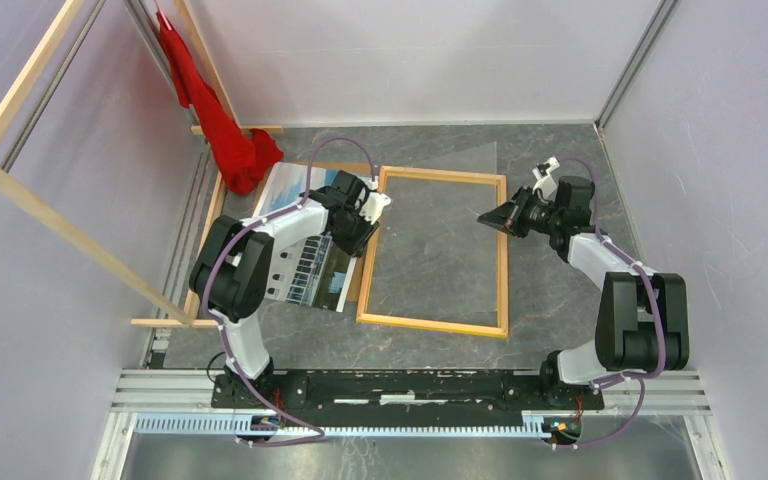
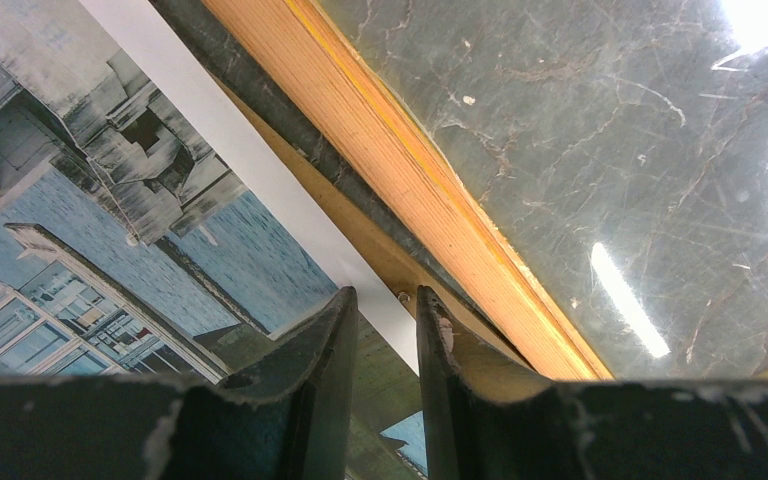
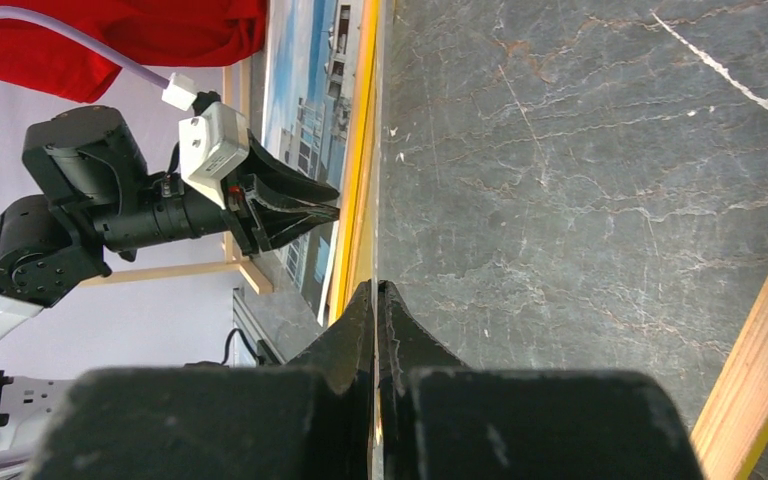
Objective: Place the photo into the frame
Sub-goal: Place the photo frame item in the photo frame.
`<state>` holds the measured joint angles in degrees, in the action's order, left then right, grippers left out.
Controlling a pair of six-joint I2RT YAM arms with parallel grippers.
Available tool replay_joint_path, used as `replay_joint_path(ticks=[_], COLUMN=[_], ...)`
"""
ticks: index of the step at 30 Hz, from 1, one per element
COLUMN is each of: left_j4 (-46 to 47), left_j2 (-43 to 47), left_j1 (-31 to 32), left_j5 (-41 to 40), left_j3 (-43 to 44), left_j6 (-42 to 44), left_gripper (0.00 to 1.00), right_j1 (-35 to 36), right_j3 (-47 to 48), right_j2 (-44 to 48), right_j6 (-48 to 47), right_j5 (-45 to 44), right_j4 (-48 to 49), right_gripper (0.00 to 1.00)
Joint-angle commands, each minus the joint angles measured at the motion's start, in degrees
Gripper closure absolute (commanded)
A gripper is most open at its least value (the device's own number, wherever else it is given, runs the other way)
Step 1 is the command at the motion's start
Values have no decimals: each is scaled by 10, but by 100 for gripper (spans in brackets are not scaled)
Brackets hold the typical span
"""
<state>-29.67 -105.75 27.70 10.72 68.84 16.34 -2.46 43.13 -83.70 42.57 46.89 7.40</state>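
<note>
One frame (image 1: 430,325) | top: wood only | left wrist: yellow edge strip

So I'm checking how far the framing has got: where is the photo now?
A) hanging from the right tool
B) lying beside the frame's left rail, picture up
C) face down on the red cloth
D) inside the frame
B: the photo lies picture up just outside the left rail of the frame, and no print shows inside the frame's opening.
</note>
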Motion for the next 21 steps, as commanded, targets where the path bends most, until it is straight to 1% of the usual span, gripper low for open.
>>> replay_joint_path(ticks=[1,8,16,21], left_j4=[6,6,5,5], left_j2=[-5,-7,-7,-6], left_j1=[3,4,3,3], left_j5=[11,10,11,11], left_j3=[18,17,18,17], left_j6=[-26,-24,-24,-23], left_gripper=[65,65,66,66], right_j1=[2,0,-5,-7], right_j3=[-12,-13,-9,-19], right_j2=[-10,-21,-28,-34], right_j6=[-21,-32,-54,-55], right_j5=[-14,-21,-53,-60], right_j4=[-7,-11,-49,-47], right_gripper=[100,100,100,100])
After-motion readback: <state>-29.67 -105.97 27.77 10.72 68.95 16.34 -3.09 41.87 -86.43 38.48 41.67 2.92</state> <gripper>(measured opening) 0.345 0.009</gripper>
